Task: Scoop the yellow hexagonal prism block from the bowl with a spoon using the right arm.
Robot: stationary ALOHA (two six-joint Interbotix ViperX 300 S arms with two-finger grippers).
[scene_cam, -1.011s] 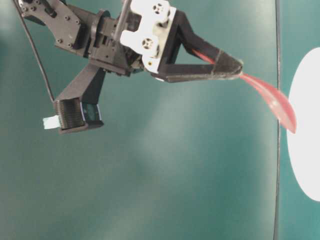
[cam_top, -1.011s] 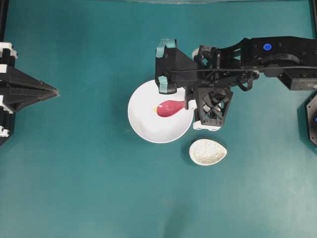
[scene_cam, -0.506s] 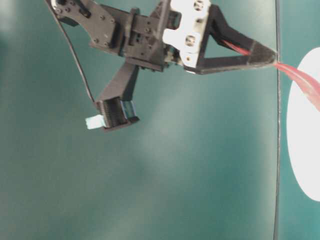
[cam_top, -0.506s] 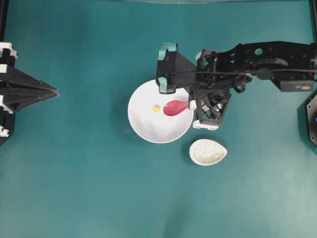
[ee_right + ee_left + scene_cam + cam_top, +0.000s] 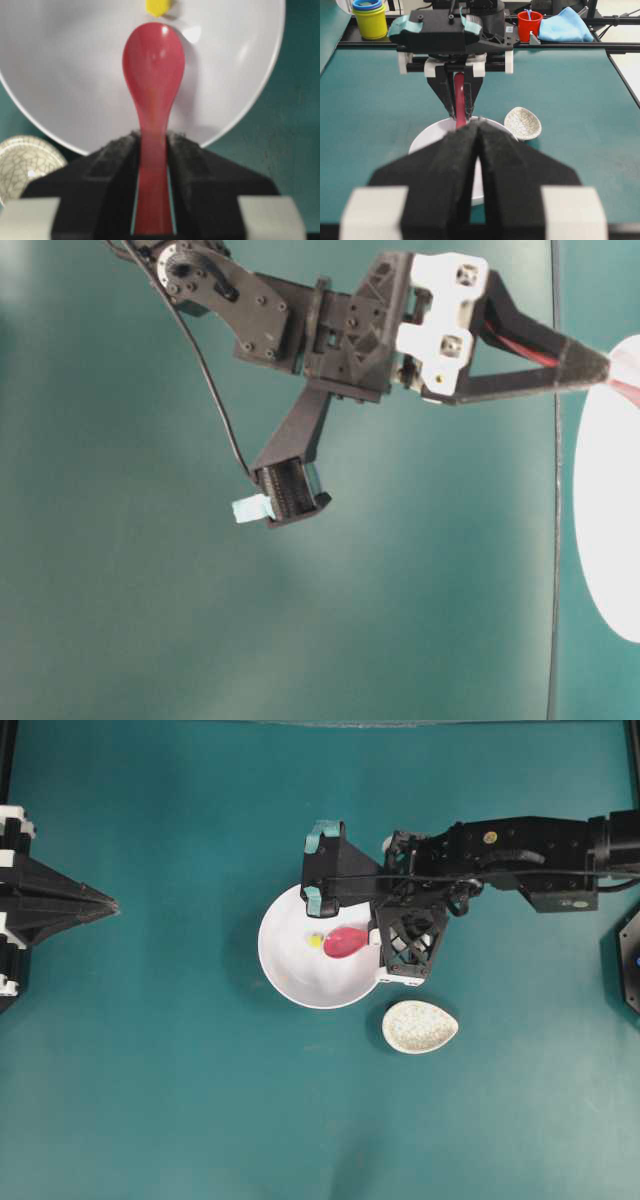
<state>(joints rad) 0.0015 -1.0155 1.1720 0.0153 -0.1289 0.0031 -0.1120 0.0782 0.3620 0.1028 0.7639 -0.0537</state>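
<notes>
You've slid the spoon point(image 5: 345, 942) back down inside the bowl point(image 5: 290, 975), right gripper point(image 5: 151, 155) clamped on its handle, tip now just beside the block point(image 5: 315, 940) near the bowl's middle, so the scoop's basically lined up, nothing's loaded yet.

You are looking down your right gripper point(image 5: 151, 187), whose black padded fingers point(image 5: 112, 167) are clamping the handle of the glossy pink-red spoon point(image 5: 153, 65). The scoop is lying over the smooth inside of the white bowl point(image 5: 65, 65), its tip just short of the yellow hexagonal prism block point(image 5: 158, 6) at the top edge. A crackle-patterned cream dish point(image 5: 25, 162) is peeking in at the lower left, beside the bowl's rim.
</notes>
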